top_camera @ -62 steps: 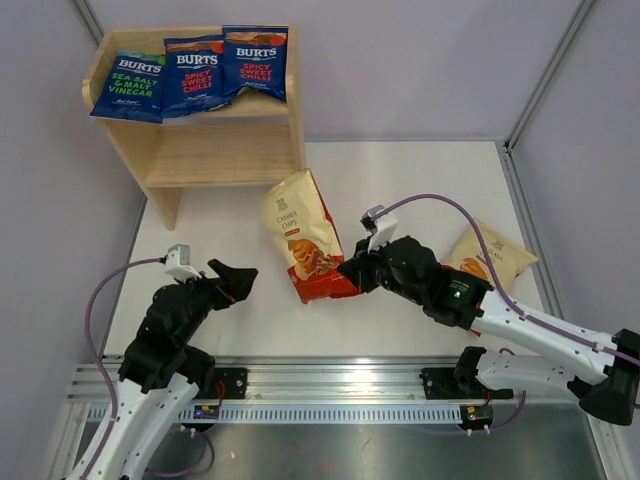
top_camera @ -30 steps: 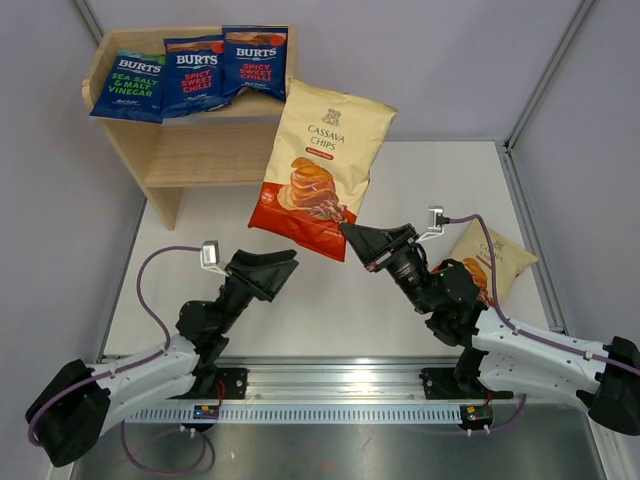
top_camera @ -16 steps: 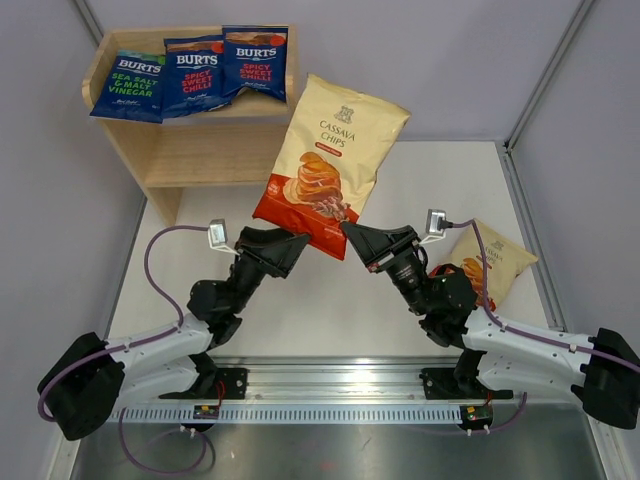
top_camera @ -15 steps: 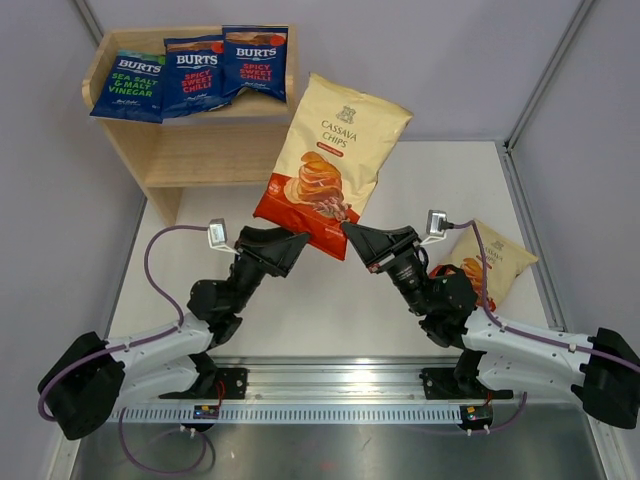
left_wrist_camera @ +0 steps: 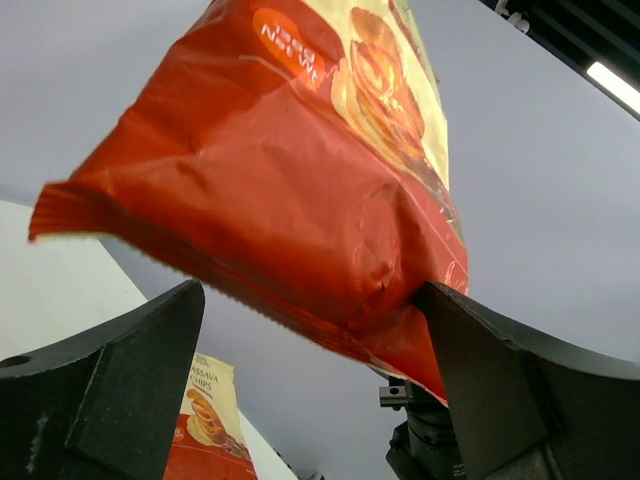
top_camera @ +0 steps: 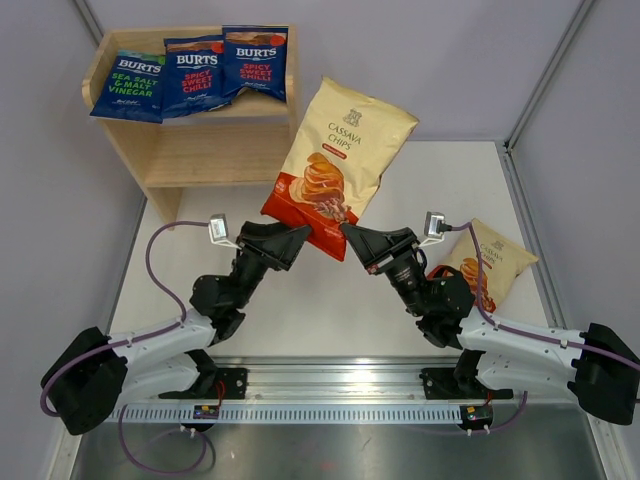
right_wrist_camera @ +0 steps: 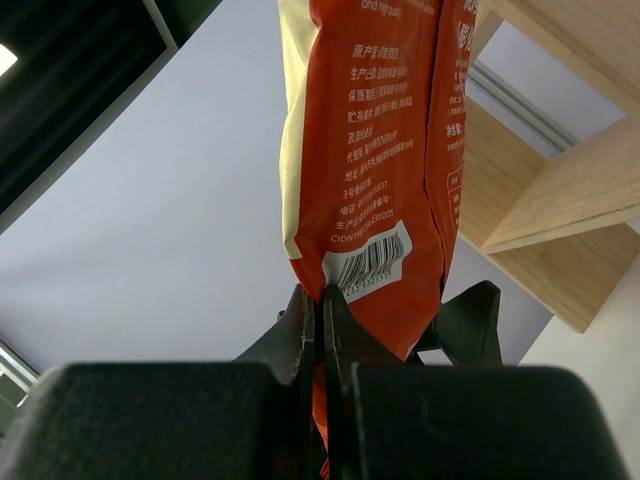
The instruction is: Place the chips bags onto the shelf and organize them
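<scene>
Right end effector (top_camera: 346, 233) pinches the red bottom seam of a cream chips bag (top_camera: 340, 140), holding it upright in the air beside the shelf (top_camera: 215, 150). Left end effector (top_camera: 300, 238) gapes wide just under the bag's bottom edge.

You see glossy, creased foil on the raised cream bag (top_camera: 340, 150) and the 3 blue bags (top_camera: 195, 75); the shelf (top_camera: 215, 150) is bare, matt, pale wood.
</scene>
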`<move>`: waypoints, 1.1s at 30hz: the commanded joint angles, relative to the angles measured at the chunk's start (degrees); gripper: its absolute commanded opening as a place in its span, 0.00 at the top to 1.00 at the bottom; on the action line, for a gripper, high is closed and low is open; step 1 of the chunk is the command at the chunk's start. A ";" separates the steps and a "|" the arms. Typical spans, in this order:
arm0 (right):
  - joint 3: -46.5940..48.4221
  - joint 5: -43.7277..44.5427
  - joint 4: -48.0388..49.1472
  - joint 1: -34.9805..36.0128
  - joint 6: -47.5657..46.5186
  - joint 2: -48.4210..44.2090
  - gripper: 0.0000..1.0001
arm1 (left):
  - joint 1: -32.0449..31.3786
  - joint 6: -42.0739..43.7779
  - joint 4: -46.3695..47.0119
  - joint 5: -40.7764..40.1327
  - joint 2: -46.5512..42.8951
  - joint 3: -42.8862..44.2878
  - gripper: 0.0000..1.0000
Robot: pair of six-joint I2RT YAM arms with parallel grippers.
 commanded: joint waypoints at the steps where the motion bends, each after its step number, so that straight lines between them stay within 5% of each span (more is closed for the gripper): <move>1: 1.41 -3.08 4.24 1.18 0.69 -0.72 1.00 | -0.18 2.82 21.63 -2.56 -2.20 1.87 0.07; 7: 0.62 -4.49 4.86 1.18 2.01 -0.45 1.00 | -0.18 2.83 21.63 -1.77 -4.57 2.13 0.10; 11: 0.44 -4.84 5.47 1.18 2.45 0.16 1.00 | -0.27 2.39 21.63 -2.55 -5.98 1.78 0.30; 21: -0.88 -4.32 9.78 2.23 2.28 4.29 1.00 | -0.44 1.59 21.63 -8.27 -7.47 -1.21 0.50; 26: -2.28 -2.65 10.31 2.23 1.40 4.38 0.98 | -0.44 2.64 17.70 -8.45 -10.62 -2.88 0.73; 28: -2.37 -1.86 8.30 2.23 0.35 2.98 0.84 | -0.44 3.08 14.09 -7.92 -12.12 -2.97 0.86; 30: -2.55 -0.89 6.62 2.23 -0.27 1.23 0.73 | -0.44 4.32 10.13 -6.96 -14.31 -3.41 0.89; 33: -3.25 1.73 1.20 2.23 -2.81 -2.80 0.35 | -0.27 5.28 6.96 -5.81 -17.74 -5.07 0.91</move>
